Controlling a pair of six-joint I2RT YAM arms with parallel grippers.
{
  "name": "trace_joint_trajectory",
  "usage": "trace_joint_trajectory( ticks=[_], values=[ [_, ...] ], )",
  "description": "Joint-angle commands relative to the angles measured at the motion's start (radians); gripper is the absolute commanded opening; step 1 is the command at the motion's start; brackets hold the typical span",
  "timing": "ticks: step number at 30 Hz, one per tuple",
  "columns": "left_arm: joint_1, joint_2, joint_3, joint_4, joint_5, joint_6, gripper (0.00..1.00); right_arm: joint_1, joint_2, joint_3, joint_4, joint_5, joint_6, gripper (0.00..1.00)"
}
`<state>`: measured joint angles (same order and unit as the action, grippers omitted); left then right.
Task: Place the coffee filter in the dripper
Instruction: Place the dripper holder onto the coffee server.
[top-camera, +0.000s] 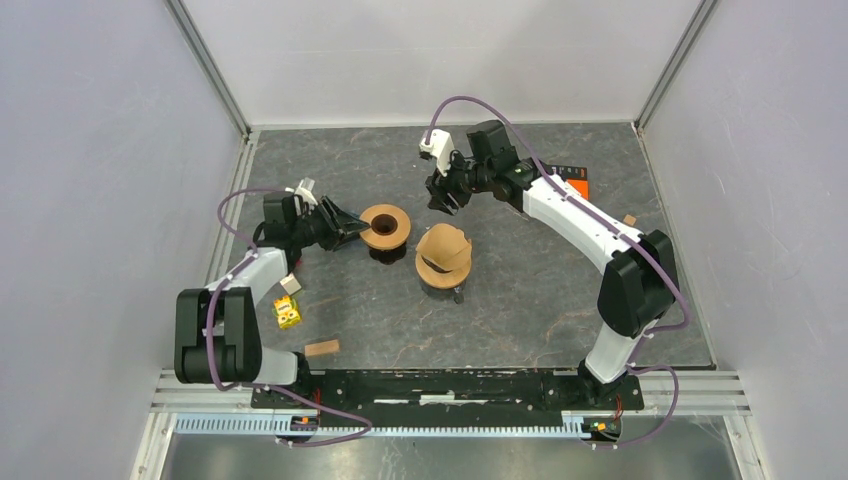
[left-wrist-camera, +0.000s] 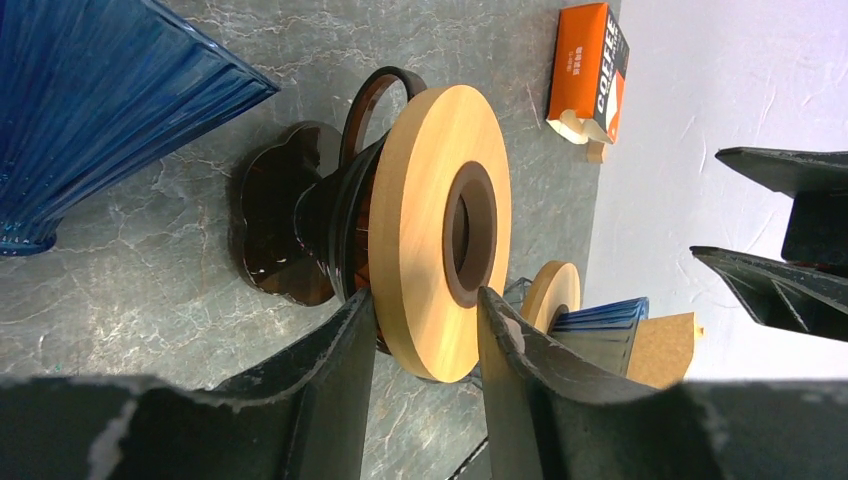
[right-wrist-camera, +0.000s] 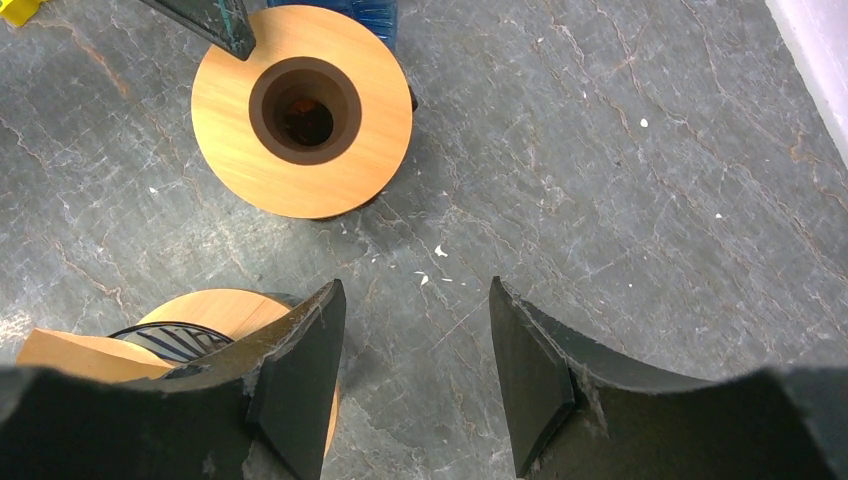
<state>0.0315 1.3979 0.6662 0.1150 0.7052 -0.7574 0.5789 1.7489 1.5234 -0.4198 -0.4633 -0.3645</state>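
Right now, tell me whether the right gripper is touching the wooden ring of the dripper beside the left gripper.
Apart. The right wrist view shows bare table between the open right gripper and the wooden ring.

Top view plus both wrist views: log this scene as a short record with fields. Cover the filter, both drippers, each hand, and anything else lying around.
filter: brown paper filter, sitting in the filter dripper
filter dripper: wooden collar, blue ribbed cone
empty dripper: wooden collar, dark body, upright, no filter inside
left hand: fingers either side of the empty dripper's collar rim; contact unclear
right hand: open, holding nothing, over the table beyond both drippers
other: orange coffee box, far right
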Motion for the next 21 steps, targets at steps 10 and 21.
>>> trace_joint_trajectory(
  ticks=[10, 21],
  values=[
    [0.007, -0.128, 0.075, -0.187, -0.129, 0.222, 0.55, 0.002, -0.051, -0.015, 0.025, -0.018, -0.015, 0.61],
    [0.004, -0.216, 0.180, -0.279, -0.291, 0.443, 0.69, -0.069, -0.130, -0.097, 0.061, 0.174, -0.025, 0.64]
  ],
)
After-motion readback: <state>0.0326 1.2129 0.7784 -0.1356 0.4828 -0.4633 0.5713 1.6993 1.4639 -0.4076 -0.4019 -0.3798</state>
